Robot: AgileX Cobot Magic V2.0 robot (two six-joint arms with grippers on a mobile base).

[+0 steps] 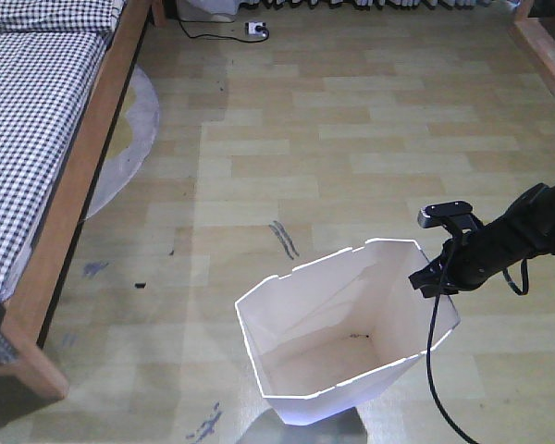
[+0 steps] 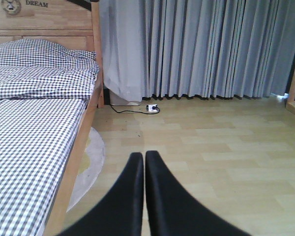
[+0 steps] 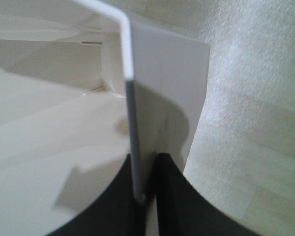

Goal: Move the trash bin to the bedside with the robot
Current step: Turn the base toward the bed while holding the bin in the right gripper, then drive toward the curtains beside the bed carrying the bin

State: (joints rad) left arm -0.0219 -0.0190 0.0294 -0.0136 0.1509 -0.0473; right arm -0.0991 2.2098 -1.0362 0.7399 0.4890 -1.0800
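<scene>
Open floor [image 1: 351, 139] lies between the trash bin [image 1: 347, 324] and the bed frame [image 1: 74, 203], and a tool can pass there. The bed frame bounds the left side, and a round rug [image 1: 134, 129] projects from under it. A power strip [image 1: 256, 30] lies near the far curtain [image 2: 211, 49]. Wooden furniture [image 1: 544, 46] occupies the far right corner. Dark floor marks [image 1: 285, 239] appear flat, possibly scuffs. The right tool [image 1: 433, 277] clamps the bin's right wall, and a cable [image 1: 432, 370] hangs beside that wall.

Soft daylight, overexposed trash bin [image 1: 319, 305]
</scene>
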